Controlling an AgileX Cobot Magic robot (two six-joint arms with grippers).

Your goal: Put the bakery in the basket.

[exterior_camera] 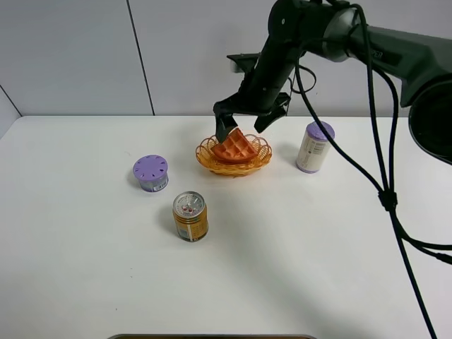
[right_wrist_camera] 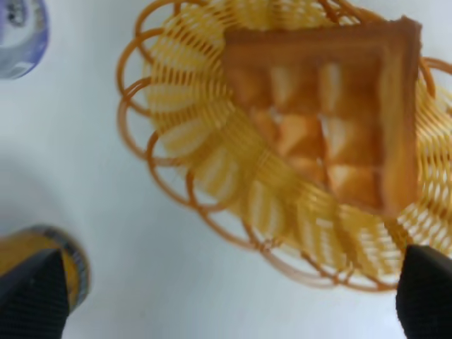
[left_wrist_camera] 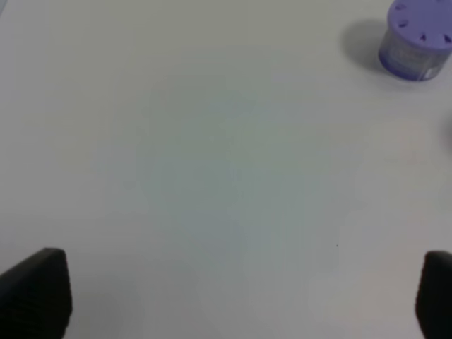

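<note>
With our right tool (exterior_camera: 242,121) spread wide and empty over the waffle (exterior_camera: 235,147) tilted in the basket (exterior_camera: 212,161), lifting carelessly could snag its rim.

Basket (right_wrist_camera: 191,176): woven plastic-looking strands, slightly glossy. Bakery (right_wrist_camera: 332,120): grid-textured waffle surface, matt. Can (exterior_camera: 191,216): shiny metal top, glossy gold wall. Tub (exterior_camera: 151,174) lid: matt purple plastic. Table (exterior_camera: 85,247): smooth, white, matt. Gripper fingers (left_wrist_camera: 35,293): black, matt, finely ribbed.

The bakery (right_wrist_camera: 332,113) lies in the basket (right_wrist_camera: 183,134), jaws spread.
</note>
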